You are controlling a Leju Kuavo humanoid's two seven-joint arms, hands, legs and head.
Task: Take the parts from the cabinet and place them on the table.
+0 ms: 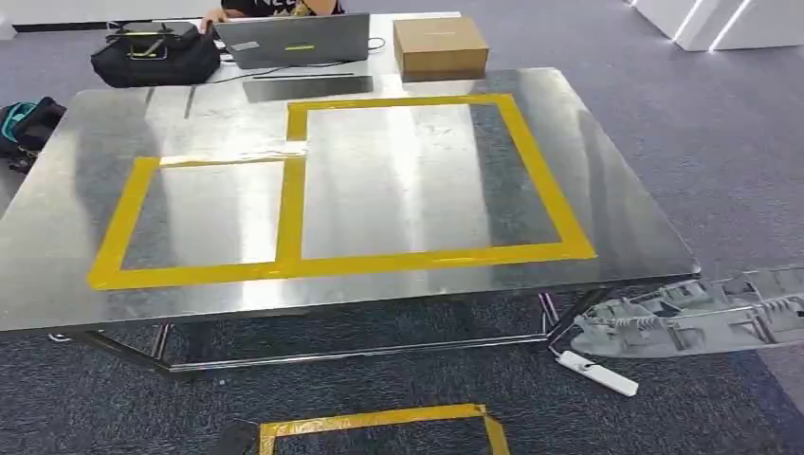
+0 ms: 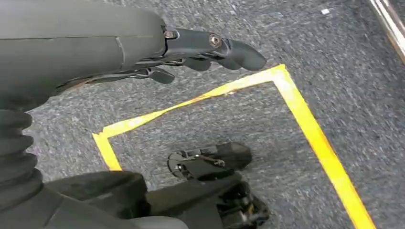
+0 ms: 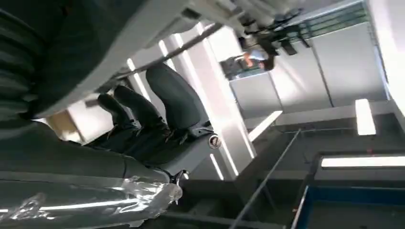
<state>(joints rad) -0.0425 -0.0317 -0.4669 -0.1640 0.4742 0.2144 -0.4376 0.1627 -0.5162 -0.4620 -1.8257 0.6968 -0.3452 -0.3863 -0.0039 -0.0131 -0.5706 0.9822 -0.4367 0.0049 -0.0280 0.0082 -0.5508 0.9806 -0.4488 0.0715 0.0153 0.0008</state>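
right hand grips the grey part from below, level beside the desk for placing; left hand hangs slack, holding nothing.

right hand gripping grey part, ceiling lights

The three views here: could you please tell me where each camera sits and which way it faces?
Head view: high on the body, facing forward and down at the steel table; the grey plastic part enters at right.
Left wrist view: behind the hanging left hand, facing the carpet.
Right wrist view: behind the right hand, tilted up toward ceiling lights, apparently gripping that part.
Shared: head and left wrist views both show the yellow floor tape.
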